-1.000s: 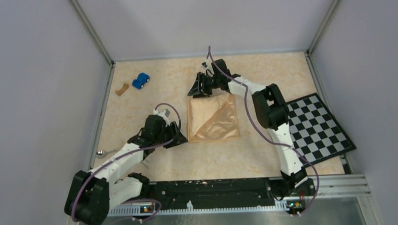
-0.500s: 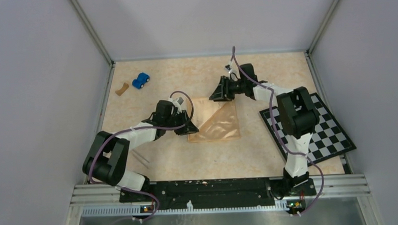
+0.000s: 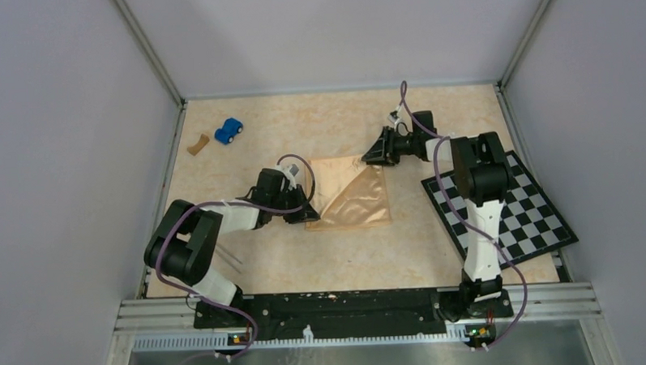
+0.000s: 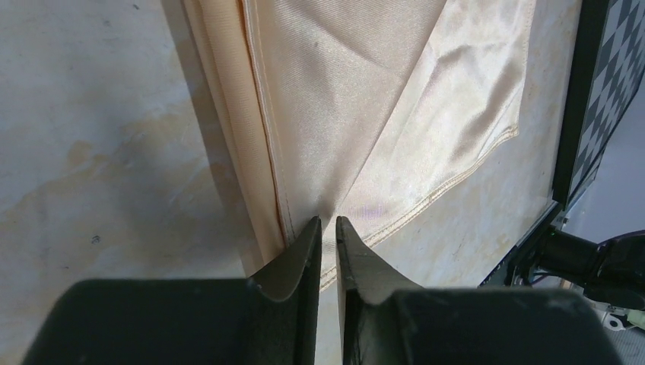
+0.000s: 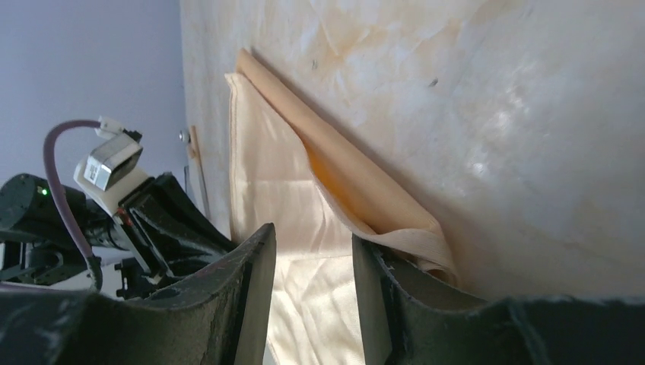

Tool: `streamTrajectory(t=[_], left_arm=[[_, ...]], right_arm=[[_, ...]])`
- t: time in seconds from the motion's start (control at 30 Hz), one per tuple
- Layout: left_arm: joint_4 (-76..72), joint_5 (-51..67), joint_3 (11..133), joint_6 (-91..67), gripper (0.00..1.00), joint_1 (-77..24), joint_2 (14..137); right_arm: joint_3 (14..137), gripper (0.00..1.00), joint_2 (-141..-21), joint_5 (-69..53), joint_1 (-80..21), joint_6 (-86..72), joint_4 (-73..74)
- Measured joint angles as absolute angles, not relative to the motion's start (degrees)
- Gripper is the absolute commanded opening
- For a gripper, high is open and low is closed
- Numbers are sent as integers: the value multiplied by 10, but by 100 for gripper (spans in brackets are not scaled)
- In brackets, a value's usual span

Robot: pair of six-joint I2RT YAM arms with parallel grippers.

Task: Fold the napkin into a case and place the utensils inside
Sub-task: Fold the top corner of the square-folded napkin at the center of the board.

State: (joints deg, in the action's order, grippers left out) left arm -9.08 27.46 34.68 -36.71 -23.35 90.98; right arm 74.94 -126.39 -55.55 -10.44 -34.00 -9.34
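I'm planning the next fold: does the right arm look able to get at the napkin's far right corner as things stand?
Probably yes: the right gripper sits part shut astride that corner of the napkin, which lies uncovered.

Left tool (image 3: 305, 215) and right tool (image 3: 371, 158) flank the napkin (image 3: 357, 199).

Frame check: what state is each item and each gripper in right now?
napkin: flat on the table, partly folded with a diagonal flap.
left gripper: nearly shut, pinching the napkin's left edge.
right gripper: part shut, astride the napkin's far right corner.
utensils: lying on the table, outside the napkin.
checkerboard: flat, untouched.
blue toy car: far left, untouched.
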Motion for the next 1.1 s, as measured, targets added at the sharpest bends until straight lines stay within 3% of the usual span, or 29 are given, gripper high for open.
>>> streamTrajectory(t=[0.5,1.1], left_arm=[[-86,272,345,-358,20,-234,902],[-84,271,346,-358,21,-234,902]], right_arm=[[740,42,-1198,-534,-97,-385,-126],[779,43,-1272,-470,-74,-402,-134]])
